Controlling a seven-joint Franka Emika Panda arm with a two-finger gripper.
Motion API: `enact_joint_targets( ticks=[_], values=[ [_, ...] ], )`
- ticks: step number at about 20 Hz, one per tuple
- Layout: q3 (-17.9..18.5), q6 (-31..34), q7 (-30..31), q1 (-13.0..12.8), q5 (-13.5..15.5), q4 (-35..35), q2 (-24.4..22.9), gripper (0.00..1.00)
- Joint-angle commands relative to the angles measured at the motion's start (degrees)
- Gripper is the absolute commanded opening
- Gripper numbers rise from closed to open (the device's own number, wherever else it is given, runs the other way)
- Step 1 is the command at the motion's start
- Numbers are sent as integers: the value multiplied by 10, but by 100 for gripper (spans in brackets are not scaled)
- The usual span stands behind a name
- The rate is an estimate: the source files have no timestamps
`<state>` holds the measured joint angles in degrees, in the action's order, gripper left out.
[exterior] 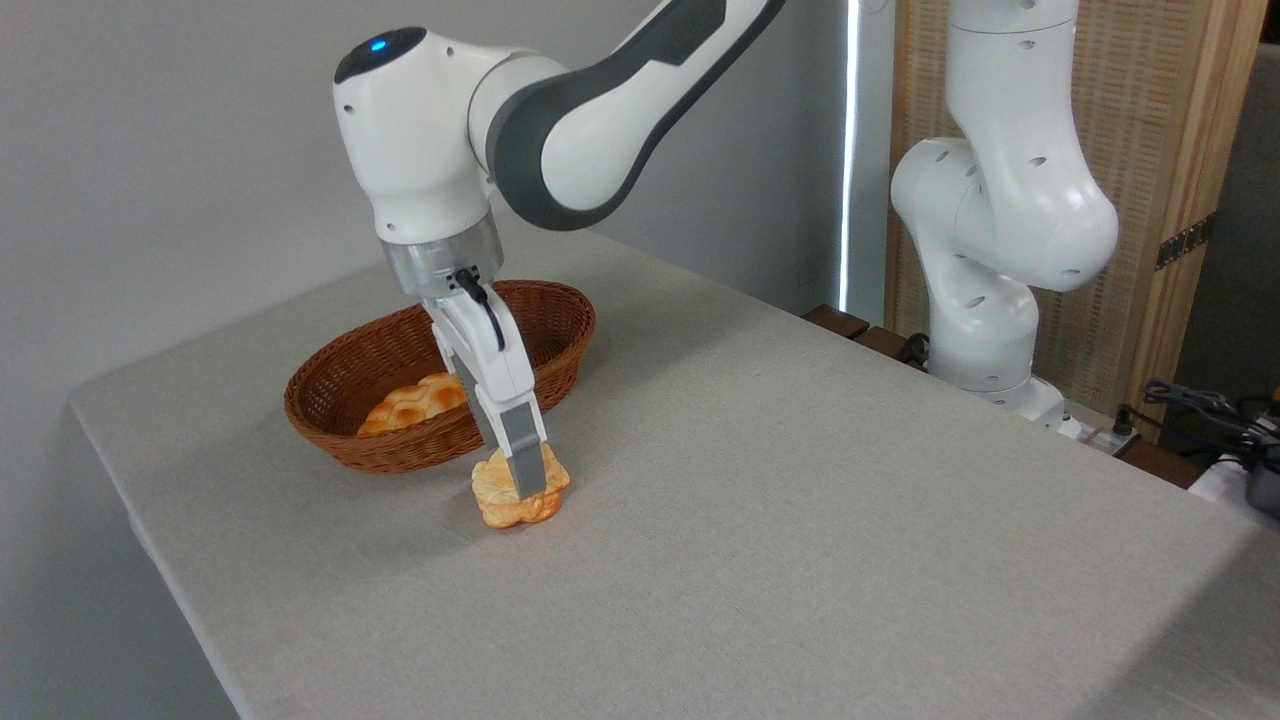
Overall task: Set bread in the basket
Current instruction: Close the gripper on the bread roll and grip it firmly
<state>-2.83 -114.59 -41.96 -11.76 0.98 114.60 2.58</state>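
- Small lobed pale-yellow bun [520, 490], left of centre: likely light, stiff, bumpy; grip across its sides.
- Grey-fingered gripper [524, 482] straddles it; whether pinching, cannot tell.
- Oval brown wicker basket [560, 345] just behind.

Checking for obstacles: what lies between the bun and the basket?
Nothing. In the camera view only a short bare strip of table separates the bun from the basket; the gripper is at the bun.

Single fixed view from beyond the table's [800, 520] front corner, raised, angled down, arm base at right.
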Motion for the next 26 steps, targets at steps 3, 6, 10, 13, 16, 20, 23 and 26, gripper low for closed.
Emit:
enact_joint_targets(
  ticks=[3,6,10,13,16,20,23,26],
  values=[
    [2,-15,-5,-2,-7,2,14,100],
    [3,-22,-7,1,-7,3,16,100],
    [7,-22,-36,2,-33,3,17,73],
    [8,-21,-46,3,-33,2,18,32],
    [8,-21,-46,3,-33,2,18,25],
    [8,-21,-46,3,-33,2,18,25],
    [8,-21,-46,3,-33,2,17,25],
    [8,-21,-45,3,-33,2,17,25]
  ],
)
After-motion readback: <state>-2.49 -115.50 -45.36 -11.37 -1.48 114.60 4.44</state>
